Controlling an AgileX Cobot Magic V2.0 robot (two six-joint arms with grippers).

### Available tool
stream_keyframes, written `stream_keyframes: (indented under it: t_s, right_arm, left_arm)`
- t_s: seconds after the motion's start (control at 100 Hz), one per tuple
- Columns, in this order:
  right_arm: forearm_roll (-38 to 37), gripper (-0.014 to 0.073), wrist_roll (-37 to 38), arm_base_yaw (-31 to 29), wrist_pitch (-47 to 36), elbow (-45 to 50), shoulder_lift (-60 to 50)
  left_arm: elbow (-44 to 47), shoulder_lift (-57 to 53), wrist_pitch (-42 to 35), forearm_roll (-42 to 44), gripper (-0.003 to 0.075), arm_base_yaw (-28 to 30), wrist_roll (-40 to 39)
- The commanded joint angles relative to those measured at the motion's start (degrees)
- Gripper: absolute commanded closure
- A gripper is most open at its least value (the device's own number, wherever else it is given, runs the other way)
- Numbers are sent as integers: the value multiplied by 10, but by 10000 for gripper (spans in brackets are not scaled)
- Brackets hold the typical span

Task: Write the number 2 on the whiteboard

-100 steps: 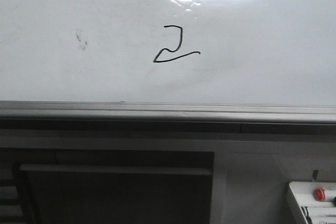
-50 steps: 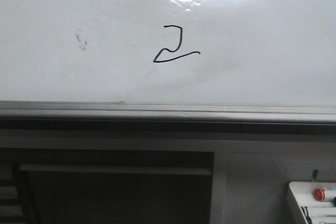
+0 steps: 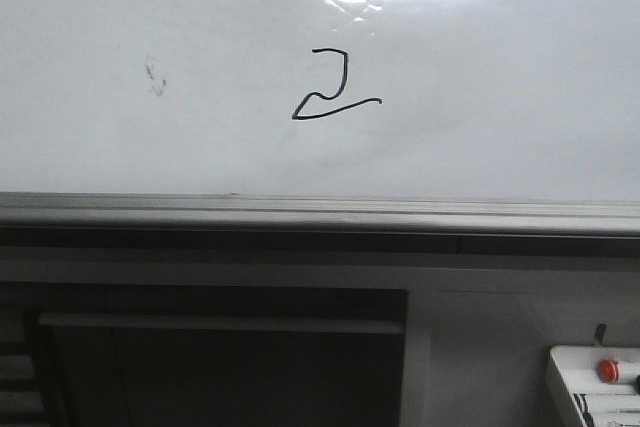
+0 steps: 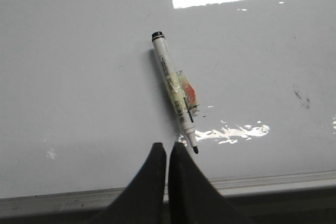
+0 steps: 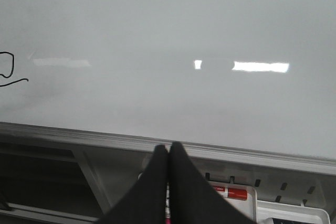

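Observation:
The number 2 (image 3: 335,89) stands in thin black line on the glossy whiteboard (image 3: 200,147), below the bright glare; part of it also shows as the number 2 (image 5: 7,70) at the edge of the right wrist view. A white marker (image 4: 175,93) with its black tip bare lies on the whiteboard (image 4: 79,77). My left gripper (image 4: 168,146) is shut and holds nothing, its fingertips just beside the marker's tip. My right gripper (image 5: 168,147) is shut too, over the board's grey rail (image 5: 262,153). Neither gripper appears in the front view.
A faint dark smudge (image 3: 155,77) marks the board left of the 2. The grey rail (image 3: 320,212) runs along the board's lower edge. A small white tray (image 3: 585,387) of markers, one with a red end (image 3: 608,370), sits low at the right, with dark framework under the rail.

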Motion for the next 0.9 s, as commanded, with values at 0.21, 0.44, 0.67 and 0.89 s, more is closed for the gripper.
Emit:
stream_keyframes:
  t_s: [0.21,0.44,0.67,0.89]
  right_arm:
    - [-13,666,-6,-4,-40,-13,7]
    - [-13,666,-6,-4,-41,-13,7]
    - [-13,666,-6,-4,-41,-13,7]
    - [-13,666,-6,-4,-41,-13,7]
  left_arm:
    - [76,-22,-141,36,738,-1,-43]
    - [77,-22,-142,84,738,-6,-75]
    - [77,-21,-142,84,738,-5,-75]
    - [77,-21,-142,84,738,-5,-75]
